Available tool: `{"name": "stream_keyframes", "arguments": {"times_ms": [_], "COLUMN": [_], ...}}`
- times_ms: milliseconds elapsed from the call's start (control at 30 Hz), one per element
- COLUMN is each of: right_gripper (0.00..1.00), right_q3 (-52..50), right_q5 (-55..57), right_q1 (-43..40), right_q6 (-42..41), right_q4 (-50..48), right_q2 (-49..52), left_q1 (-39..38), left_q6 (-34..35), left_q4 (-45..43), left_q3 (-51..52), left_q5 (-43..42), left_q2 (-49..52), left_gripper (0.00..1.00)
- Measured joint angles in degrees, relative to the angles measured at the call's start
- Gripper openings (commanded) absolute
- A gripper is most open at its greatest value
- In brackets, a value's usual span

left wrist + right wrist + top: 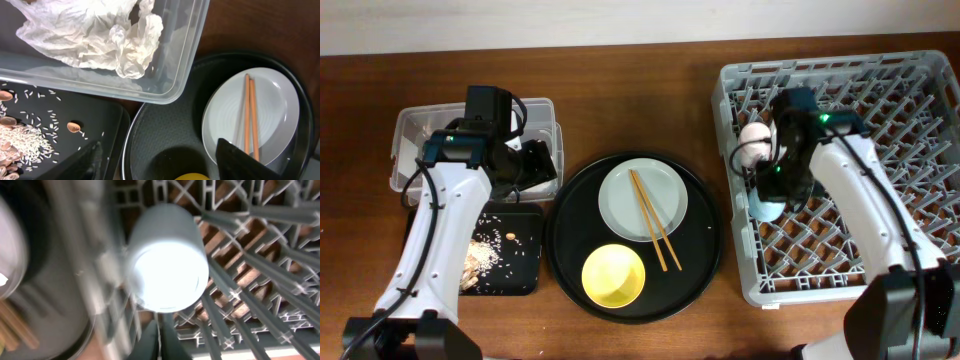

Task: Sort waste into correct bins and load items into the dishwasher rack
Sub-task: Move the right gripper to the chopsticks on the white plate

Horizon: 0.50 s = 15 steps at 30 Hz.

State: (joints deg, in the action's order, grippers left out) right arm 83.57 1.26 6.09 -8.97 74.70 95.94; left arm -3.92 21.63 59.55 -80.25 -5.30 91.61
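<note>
Crumpled white napkins (95,35) lie in the clear tub (420,125). Rice and brown food scraps (485,255) lie in the shallow black tray (520,270). My left gripper (535,165) hangs open and holds nothing, between the tub and the round tray. The grey plate (660,190) carries the chopsticks (655,220), with the yellow bowl (613,275) in front of it. A pink cup (754,134) and a blue cup (767,207) sit in the dishwasher rack (840,66). My right gripper (159,335) is shut just beside the blue cup (167,260), nothing between its fingers.
A large round black tray (705,245) holds the plate and bowl between the bins and the rack. In the left wrist view the tub's corner (175,80) overhangs the round tray (100,120). The rack's left wall (105,280) is close beside my right gripper.
</note>
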Motion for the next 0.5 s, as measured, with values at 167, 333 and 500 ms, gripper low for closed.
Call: {"name": "stream_keyframes", "arguments": {"times_ms": [167, 333, 500], "right_gripper": [0.33, 0.99, 0.77], "right_q3": [11.1, 10.9, 8.7], "right_q5": [-3.6, -8.5, -10.4], "right_q1": [7.0, 18.2, 25.7], "right_q6": [0.8, 1.3, 0.0], "right_q4": [5.5, 3.7, -3.0], "right_q2": [-1.6, -2.6, -2.6], "left_q1": [2.5, 7.8, 8.6], "left_q6": [-0.4, -0.2, -0.2], "left_q4": [-0.2, -0.4, -0.4], "left_q3": [-3.8, -5.1, -5.1], "left_q5": [0.0, 0.2, 0.2], "left_q2": [0.0, 0.0, 0.0], "left_gripper": [0.99, 0.99, 0.99]}}
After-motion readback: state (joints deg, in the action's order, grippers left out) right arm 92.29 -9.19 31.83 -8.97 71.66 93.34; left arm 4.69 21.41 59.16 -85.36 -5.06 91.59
